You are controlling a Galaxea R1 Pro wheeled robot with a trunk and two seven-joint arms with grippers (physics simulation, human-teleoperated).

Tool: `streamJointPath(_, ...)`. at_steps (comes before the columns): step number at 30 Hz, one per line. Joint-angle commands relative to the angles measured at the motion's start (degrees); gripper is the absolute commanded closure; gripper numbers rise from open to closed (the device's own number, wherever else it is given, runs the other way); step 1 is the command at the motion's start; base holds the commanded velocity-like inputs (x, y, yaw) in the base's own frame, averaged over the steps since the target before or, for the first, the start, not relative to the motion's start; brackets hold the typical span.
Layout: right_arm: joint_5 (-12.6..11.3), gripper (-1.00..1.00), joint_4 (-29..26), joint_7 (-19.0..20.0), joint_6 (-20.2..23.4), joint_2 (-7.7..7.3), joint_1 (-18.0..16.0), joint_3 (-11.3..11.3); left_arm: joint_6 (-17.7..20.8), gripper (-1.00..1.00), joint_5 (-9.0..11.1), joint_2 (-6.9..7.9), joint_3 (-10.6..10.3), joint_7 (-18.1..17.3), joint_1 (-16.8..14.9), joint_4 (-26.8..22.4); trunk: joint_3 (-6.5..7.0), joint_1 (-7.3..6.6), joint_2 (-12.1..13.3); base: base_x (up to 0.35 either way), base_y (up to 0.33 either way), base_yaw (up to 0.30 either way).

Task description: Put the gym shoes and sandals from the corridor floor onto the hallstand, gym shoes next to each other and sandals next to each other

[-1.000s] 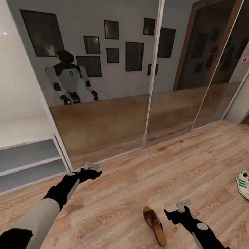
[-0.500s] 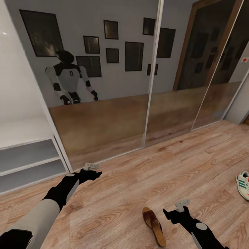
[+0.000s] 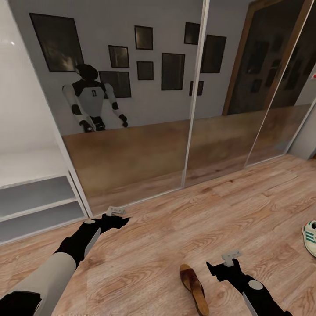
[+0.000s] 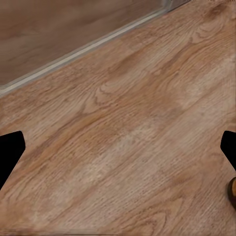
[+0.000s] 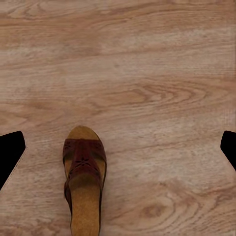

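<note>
One brown sandal (image 3: 193,285) lies on the corridor floor (image 3: 184,228) near the head view's lower edge. My right gripper (image 3: 231,257) hovers just right of it, open and empty. The right wrist view shows the sandal (image 5: 84,183) below and between the spread fingers (image 5: 11,156), not touched. A white gym shoe (image 3: 310,237) with green stripes lies at the far right, cut by the frame edge. My left gripper (image 3: 115,211) hangs open over bare floor near the mirror track; in the left wrist view its dark fingertips (image 4: 10,153) stand wide apart. The pale-grey hallstand (image 3: 35,199) stands at the left.
A mirrored sliding-door wardrobe (image 3: 145,109) runs along the far side and reflects the robot and framed pictures. Its floor track (image 4: 83,49) crosses the left wrist view. Wood-plank floor spreads between the wardrobe and the shoes.
The head view has shifted slightly, so the whole picture slid a little right and down. Both arms hold the same pose, and the sandal and gym shoe lie where they were.
</note>
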Motion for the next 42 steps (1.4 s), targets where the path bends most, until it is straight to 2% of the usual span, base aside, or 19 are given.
streamJointPath(1, 0.1, -1.0, -0.1, 0.1, 0.3, -0.04, 0.0, 0.1, 0.3, -1.0, 0.2, 0.05, -0.2, 0.0, 0.0, -0.1, -0.05, -0.01, 0.0, 0.0, 0.0, 0.228)
streamJointPath(12, 0.1, -1.0, -0.1, 0.1, 0.2, -0.04, 0.0, 0.0, 0.3, -1.0, 0.2, 0.01, -0.2, 0.0, 0.0, -0.1, -0.05, -0.01, 0.0, 0.0, 0.0, 0.197)
streamJointPath(17, 0.0, -1.0, -0.1, 0.0, 0.2, -0.04, 0.0, 0.0, 0.3, -1.0, 0.2, -0.02, -0.3, 0.0, -0.1, -0.1, -0.05, -0.01, 0.0, 0.0, 0.0, 0.022)
streamJointPath(24, 0.0, -1.0, 0.0, 0.0, 0.2, -0.04, 0.0, 0.0, 0.2, -1.0, 0.1, -0.99, -0.4, 0.4, -0.1, -0.1, -0.05, -0.01, 0.0, -0.065, -0.077, 0.002)
streamJointPath(42, -0.1, -1.0, -0.1, -0.1, 0.2, 0.13, 0.0, 0.2, 0.2, -1.0, 0.0, -1.02, -0.5, 0.7, 0.1, 0.0, -0.05, -0.01, 0.0, -0.056, -0.031, 0.0)
